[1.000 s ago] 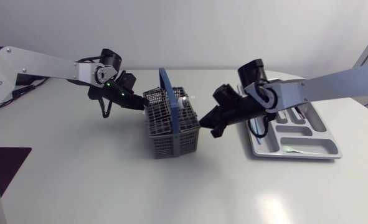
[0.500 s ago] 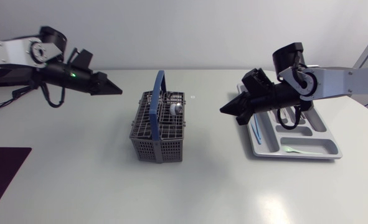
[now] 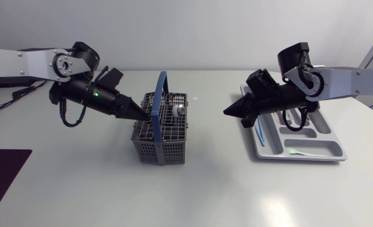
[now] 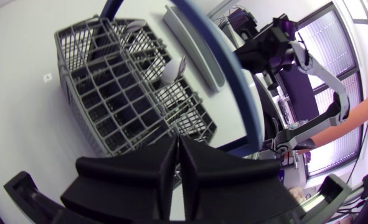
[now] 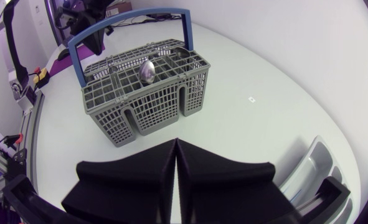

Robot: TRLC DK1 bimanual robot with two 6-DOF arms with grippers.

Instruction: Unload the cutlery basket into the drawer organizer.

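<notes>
Cutlery basket (image 3: 149, 142) stands near the middle of the surface, blue handle (image 3: 161, 88) upright. More than one spoon (image 3: 179, 109) is seen in it, bowls up, on the side of the handle facing the organizer. A compartment at the far end also holds cutlery; the others look empty, though their depths are not fully shown.

Drawer organizer (image 3: 334, 148) lies by the right edge. A blue-handled piece (image 3: 262, 133) is held in a long slot and a pale utensil (image 3: 293, 151) in the cross slot toward the near edge. Darker cutlery further back cannot be told apart.

Left pincer (image 3: 143, 117): fingers pressed together, nothing held, tip at the basket's left rim; contact cannot be judged. Right pincer (image 3: 226, 113): fingers together, empty, between basket and organizer.

Step judged: a spoon is to be taken. Fingers should be parted before descent and the handle cleared. The spoon is best gripped from two sides and lifted straight up, so the grid is not snagged.
</notes>
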